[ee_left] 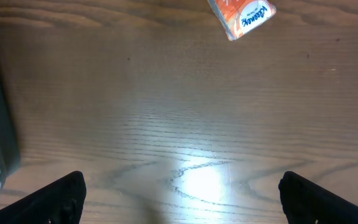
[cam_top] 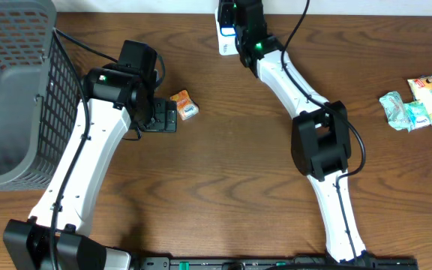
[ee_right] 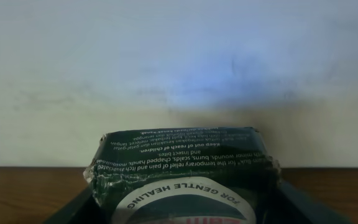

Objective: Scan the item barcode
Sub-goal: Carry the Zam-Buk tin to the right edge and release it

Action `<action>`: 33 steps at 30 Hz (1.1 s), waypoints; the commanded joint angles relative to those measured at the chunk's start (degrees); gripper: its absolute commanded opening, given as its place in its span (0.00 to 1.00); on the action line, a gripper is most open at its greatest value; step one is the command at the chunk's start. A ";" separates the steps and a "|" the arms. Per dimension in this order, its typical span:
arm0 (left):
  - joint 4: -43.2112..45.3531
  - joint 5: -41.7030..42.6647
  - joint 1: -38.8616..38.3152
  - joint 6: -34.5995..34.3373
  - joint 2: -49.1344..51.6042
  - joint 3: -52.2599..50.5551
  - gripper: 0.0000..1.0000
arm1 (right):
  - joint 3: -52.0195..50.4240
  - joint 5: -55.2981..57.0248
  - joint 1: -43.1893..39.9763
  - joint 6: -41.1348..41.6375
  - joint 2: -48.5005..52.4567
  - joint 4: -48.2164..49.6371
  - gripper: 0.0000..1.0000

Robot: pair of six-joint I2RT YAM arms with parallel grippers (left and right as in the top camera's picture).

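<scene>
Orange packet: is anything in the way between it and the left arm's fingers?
Nothing visible. In the left wrist view only bare wooden table lies between the open left fingers and the orange packet ahead of them.

Left arm: base at near-left, link runs up and away to a bent wrist at mid-left, green LED lit. Left gripper points almost straight down and its wrist camera looks down. Jaws are spread wide, with one finger in each lower corner of the wrist view and nothing between them.

Right arm: base at near-centre-right, upper link rises to a black elbow joint, forearm angles up-left to the far edge, green LEDs lit at the wrist. Right gripper is level and faces the wall. Its fingers sit against both sides of the package, gripping it partway open.
</scene>
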 commanded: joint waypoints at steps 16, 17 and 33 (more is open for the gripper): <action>-0.20 -0.31 -0.02 -0.31 0.13 -0.13 0.98 | 1.03 1.07 -9.68 -0.52 -10.16 -21.22 0.47; -0.22 -0.31 -0.02 -0.31 0.13 -0.13 0.98 | 1.03 1.09 -10.95 -0.72 -10.95 -24.46 0.46; -0.20 -0.31 -0.02 -0.31 0.13 -0.13 0.98 | -3.30 1.09 -35.60 -15.08 -13.03 -61.92 0.47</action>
